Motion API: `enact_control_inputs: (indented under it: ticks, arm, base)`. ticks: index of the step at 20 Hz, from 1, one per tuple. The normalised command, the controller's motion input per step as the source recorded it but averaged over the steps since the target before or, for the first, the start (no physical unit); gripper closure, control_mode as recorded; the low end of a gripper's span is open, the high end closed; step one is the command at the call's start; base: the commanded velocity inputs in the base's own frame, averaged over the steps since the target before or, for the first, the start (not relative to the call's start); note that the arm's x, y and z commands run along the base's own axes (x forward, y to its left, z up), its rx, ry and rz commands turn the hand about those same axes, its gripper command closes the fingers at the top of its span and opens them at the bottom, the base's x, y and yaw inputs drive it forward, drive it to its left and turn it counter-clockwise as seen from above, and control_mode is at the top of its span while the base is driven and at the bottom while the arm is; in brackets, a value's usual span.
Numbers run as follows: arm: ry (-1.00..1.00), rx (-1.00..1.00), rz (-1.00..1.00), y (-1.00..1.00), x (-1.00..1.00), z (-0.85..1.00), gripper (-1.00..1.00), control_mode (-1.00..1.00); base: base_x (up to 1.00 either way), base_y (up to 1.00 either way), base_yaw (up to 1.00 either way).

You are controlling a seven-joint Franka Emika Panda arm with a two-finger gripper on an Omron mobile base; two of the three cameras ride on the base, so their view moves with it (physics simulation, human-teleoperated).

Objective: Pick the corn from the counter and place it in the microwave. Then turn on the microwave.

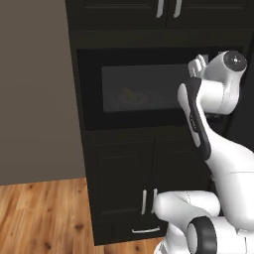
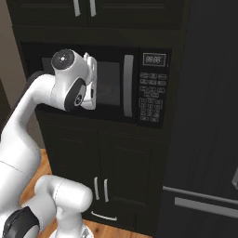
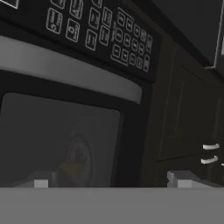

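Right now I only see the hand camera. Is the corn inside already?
Observer: Yes. In the left base view the corn lies on the turntable plate, behind the window of the shut microwave.
Operator: Where's my hand?
Observer: In the right base view the gripper hangs in front of the window, to the left of the door handle.
Operator: Is the little screen on?
Observer: The display above the keypad shows digits, too small to read.

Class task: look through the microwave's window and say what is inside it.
Through the microwave window, the yellow corn rests on the turntable plate. The dark door hides the rest.
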Motion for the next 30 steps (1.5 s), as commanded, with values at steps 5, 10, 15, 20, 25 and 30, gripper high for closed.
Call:
enact_control_inputs:
  ticks: [5,10,15,20,25,30]
  arm:
    - [0.18,0.0,-0.01,-0.03,-0.19,0.01,-1.0,-1.0]
    - [0.06,0.02,0.0,-0.15,-0.16,0.0,-1.0,-1.0]
    - [-0.03,0.09,0.02,-0.17,-0.24,-0.04,-1.0,-1.0]
    - [-0.21,0.13,0.04,-0.19,-0.28,-0.09,-1.0,-1.0]
    - [-0.23,0.08,0.0,-0.23,-0.16,-0.12,-1.0,-1.0]
    - [-0.06,0.02,0.0,-0.25,-0.02,-0.11,-1.0,-1.0]
  base:
    - [0.0,0.0,0.0]
    - [0.0,0.0,0.0]
    - [0.0,0.0,0.0]
    - [0.0,0.0,0.0]
    - [0.0,0.0,0.0]
    - [0.0,0.0,0.0]
